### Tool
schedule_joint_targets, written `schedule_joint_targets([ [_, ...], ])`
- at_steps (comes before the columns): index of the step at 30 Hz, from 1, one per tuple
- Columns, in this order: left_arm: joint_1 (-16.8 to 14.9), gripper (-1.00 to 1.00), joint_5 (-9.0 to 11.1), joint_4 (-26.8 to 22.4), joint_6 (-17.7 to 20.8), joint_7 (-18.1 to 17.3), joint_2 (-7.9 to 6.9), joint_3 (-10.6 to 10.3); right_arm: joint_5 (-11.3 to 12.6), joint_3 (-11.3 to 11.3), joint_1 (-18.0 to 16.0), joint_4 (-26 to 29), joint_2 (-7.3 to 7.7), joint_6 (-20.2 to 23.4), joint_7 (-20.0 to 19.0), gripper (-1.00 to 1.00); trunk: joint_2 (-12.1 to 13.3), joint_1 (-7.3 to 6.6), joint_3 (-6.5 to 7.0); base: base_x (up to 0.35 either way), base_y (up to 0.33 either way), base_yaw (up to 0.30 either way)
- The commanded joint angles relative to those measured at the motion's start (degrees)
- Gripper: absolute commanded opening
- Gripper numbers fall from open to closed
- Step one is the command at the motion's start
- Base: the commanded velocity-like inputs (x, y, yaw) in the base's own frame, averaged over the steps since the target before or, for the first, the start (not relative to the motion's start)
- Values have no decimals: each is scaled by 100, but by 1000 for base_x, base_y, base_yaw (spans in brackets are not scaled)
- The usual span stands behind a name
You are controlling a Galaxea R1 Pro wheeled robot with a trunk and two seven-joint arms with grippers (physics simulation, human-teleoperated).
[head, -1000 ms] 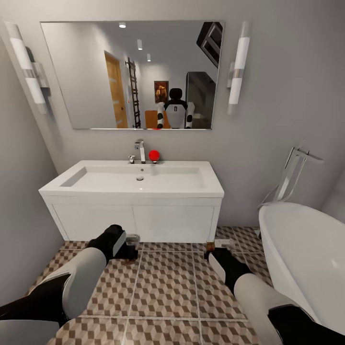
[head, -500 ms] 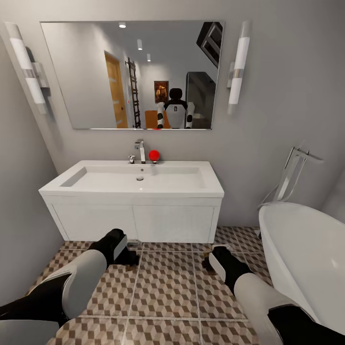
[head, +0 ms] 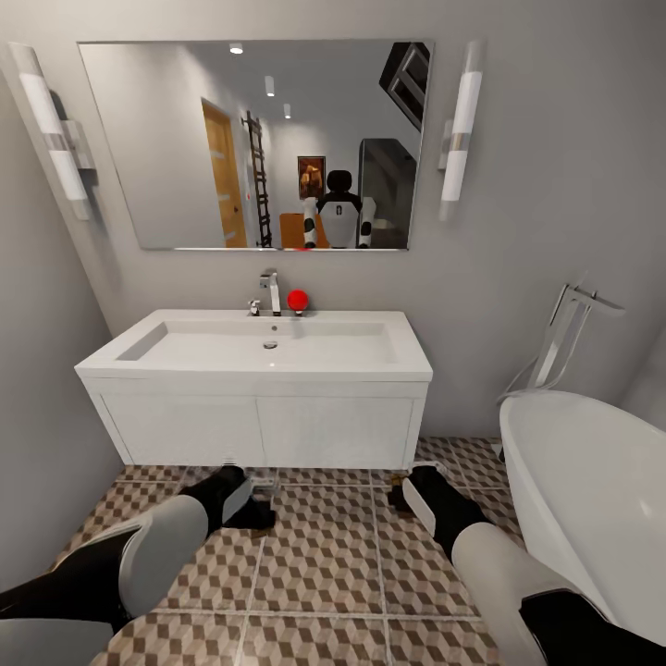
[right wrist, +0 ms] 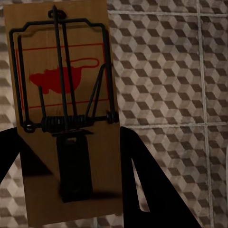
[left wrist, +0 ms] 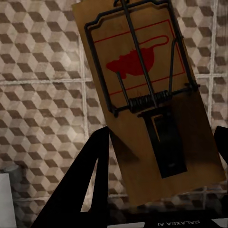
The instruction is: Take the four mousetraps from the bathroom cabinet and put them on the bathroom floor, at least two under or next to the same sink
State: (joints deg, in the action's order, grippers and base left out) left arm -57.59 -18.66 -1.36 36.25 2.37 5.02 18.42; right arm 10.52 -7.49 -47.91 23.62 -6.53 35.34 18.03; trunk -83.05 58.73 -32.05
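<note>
A mousetrap (left wrist: 142, 61), a tan board with a black spring bar and a red mouse print, sits between the fingers of my left gripper (left wrist: 161, 130), held over the bathroom floor (left wrist: 42, 71). My right gripper (right wrist: 66, 130) is shut on a second mousetrap (right wrist: 61, 71) of the same look. In the head view both grippers hang low over the cube-patterned floor (head: 324, 555), just in front of the white vanity under the bathroom sink (head: 407, 365): the left gripper (head: 252, 511) below its left door, the right gripper (head: 404, 490) by its right corner. The cabinet is in view.
A white bathtub (head: 592, 481) with a chrome floor tap (head: 569, 333) fills the right side. A grey wall closes in on the left. A red ball (head: 297, 300) sits by the sink's tap, below a wide mirror (head: 250, 139).
My left arm has sunk lower toward the floor tiles with its mousetrap. The right arm has barely shifted. The camera has not moved.
</note>
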Motion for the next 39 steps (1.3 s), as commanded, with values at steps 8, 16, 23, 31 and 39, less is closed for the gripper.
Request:
schedule_joint_targets([
  [8, 60, -100, -45, 128, -1292, 39, -17, 48, 81, -50, 0, -4, 3, -22, 59, -100, -3, 0, -6, 0, 0, 0],
  [16, 149, -100, -42, 343, -2205, 39, -104, 48, 81, -50, 1, -115, 7, -212, 54, -100, -3, 0, -6, 0, 0, 0],
  [23, 351, -100, -33, 363, -2915, 36, -114, 48, 80, -50, 1, -353, 7, -512, 52, -100, -3, 0, -6, 0, 0, 0],
  [31, 507, -100, -29, 368, -3433, 36, -111, 48, 73, -55, 1, -391, 17, -755, 48, -100, -3, 0, -6, 0, 0, 0],
  [39, 520, -100, -24, 366, -3275, 38, -104, 58, 73, -59, 9, -393, 14, -959, 43, -100, -3, 0, -6, 0, 0, 0],
])
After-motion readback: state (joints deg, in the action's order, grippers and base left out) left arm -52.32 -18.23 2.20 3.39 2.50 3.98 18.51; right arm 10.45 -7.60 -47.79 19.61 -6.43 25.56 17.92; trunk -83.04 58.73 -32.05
